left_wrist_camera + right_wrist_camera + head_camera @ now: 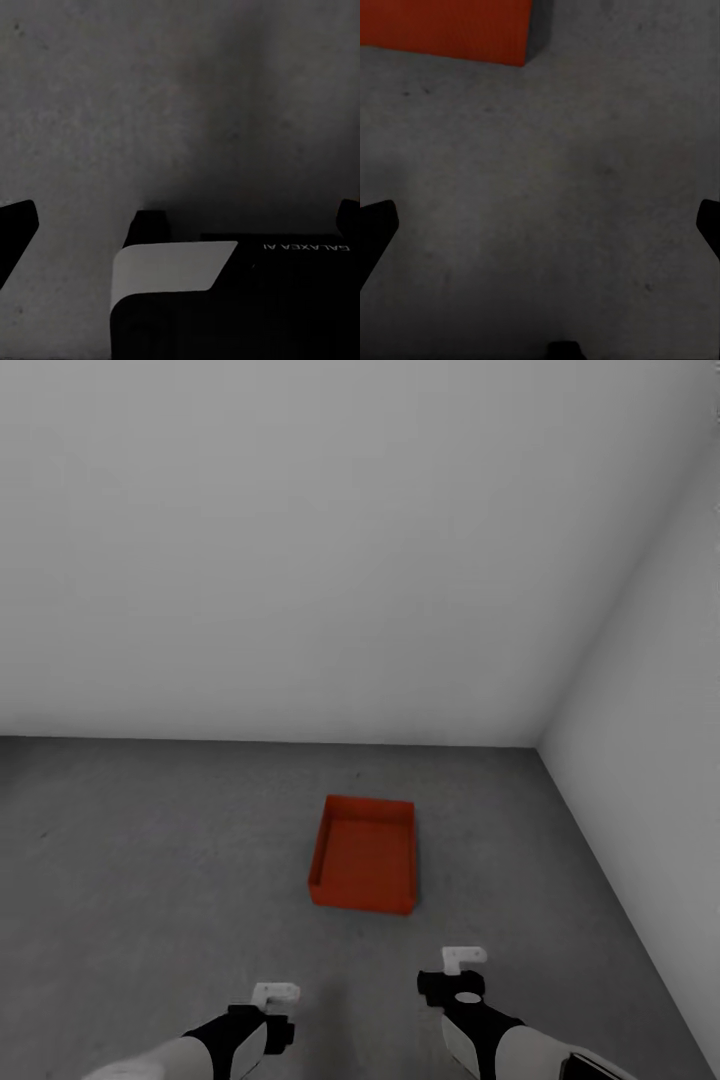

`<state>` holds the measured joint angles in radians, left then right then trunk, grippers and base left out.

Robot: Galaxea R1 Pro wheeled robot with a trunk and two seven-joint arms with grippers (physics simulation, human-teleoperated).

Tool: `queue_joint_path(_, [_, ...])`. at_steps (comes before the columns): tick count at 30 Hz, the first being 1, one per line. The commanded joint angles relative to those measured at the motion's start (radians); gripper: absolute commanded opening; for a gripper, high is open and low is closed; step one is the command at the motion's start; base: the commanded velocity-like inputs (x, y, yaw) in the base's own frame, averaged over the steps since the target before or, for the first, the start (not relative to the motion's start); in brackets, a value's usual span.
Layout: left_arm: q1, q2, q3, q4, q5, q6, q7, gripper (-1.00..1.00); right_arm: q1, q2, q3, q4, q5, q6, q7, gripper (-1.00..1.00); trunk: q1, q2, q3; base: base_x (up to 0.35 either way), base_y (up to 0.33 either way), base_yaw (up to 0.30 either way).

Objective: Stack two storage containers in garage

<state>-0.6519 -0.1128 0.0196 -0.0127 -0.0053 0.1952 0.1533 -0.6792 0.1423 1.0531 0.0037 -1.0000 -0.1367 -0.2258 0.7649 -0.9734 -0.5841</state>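
One orange-red open-top storage container (363, 855) rests on the dark grey concrete floor (150, 860) of the garage, near the corner of two white walls. Its inside looks empty. My left gripper (272, 1000) and right gripper (455, 972) hang low in the head view, short of the container and apart from it. The right wrist view looks down at the floor with the container's near wall (442, 30) ahead of the open right gripper (540, 225). In the left wrist view, the left gripper (180, 221) is open over bare floor with nothing in it.
A white wall (300, 560) stands behind the container and another white wall (660, 710) closes the right side. Grey floor stretches away to the left. Part of my own dark body with a white panel (172, 270) lies below the left gripper.
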Motion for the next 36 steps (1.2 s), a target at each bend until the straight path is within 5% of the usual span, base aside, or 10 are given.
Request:
queue_joint_path(1, [0.0,0.0,0.002,-0.001,-0.001,0.005,0.003,1.0,0.0,0.0,0.008,0.0,-0.009,-0.002,-0.003,1.0,-0.001,-0.001,-0.001,-0.344,0.0,0.0])
queue_joint_path(12, [0.0,-0.001,0.002,-0.001,0.002,0.006,0.003,1.0,0.001,-0.002,0.008,0.002,-0.009,0.0,-0.003,1.0,-0.001,-0.001,-0.001,-0.344,0.0,0.0])
queue_joint_path(22, [0.003,-0.001,0.002,0.007,0.001,0.006,0.003,1.0,0.111,-0.011,0.01,0.02,-0.008,0.042,0.001,1.0,-0.001,-0.001,-0.001,-0.344,0.0,0.0])
queue_joint_path(31, [0.13,0.002,0.001,0.008,-0.003,-0.001,-0.001,1.0,0.267,-0.009,0.01,0.021,-0.01,0.044,-0.002,1.0,-0.001,-0.001,-0.001,-0.344,0.0,0.0])
queue_joint_path(36, [0.197,0.005,0.001,0.008,-0.002,-0.076,-0.001,1.0,0.312,-0.011,0.007,0.026,-0.016,0.047,-0.003,1.0,-0.001,-0.001,-0.001,-0.274,0.0,0.0])
